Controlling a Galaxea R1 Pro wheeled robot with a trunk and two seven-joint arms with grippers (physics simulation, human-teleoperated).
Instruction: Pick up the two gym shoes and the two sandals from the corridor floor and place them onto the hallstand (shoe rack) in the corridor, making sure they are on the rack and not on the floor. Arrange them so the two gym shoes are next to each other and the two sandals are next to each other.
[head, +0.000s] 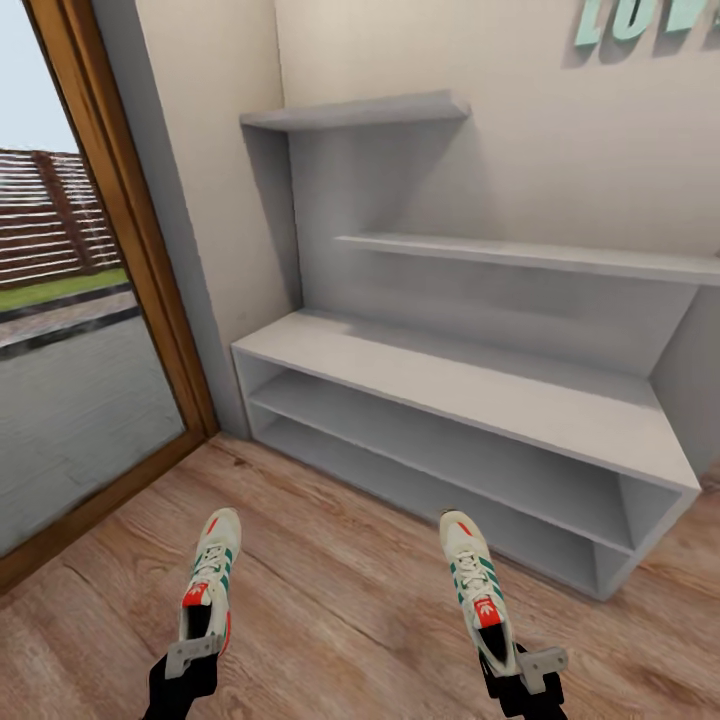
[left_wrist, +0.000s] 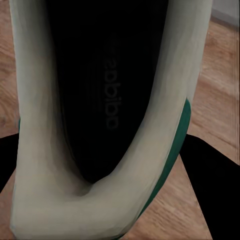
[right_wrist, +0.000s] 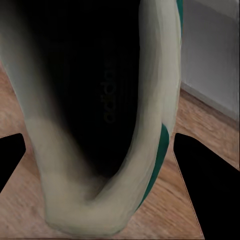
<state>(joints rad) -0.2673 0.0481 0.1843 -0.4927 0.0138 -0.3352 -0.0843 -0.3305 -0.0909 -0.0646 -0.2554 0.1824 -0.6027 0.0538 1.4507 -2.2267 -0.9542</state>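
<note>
Both gym shoes hang above the corridor floor (head: 340, 610), toes pointing toward the hallstand (head: 480, 385). My left gripper (head: 193, 650) is shut on the heel of the left gym shoe (head: 210, 575). My right gripper (head: 512, 665) is shut on the heel of the right gym shoe (head: 475, 585). In the left wrist view the cream heel collar (left_wrist: 45, 190) is very close, with a black finger (left_wrist: 212, 195) beside it. The right wrist view shows the other shoe's collar (right_wrist: 150, 125) and a finger (right_wrist: 205, 185). The hallstand's bench top and two low shelves are bare. The sandals are out of view.
A tall glass door with a wooden frame (head: 130, 260) stands at the left, next to the hallstand's left end. Stepped upper shelves (head: 520, 255) rise over the bench. Teal letters (head: 640, 20) hang on the wall at top right.
</note>
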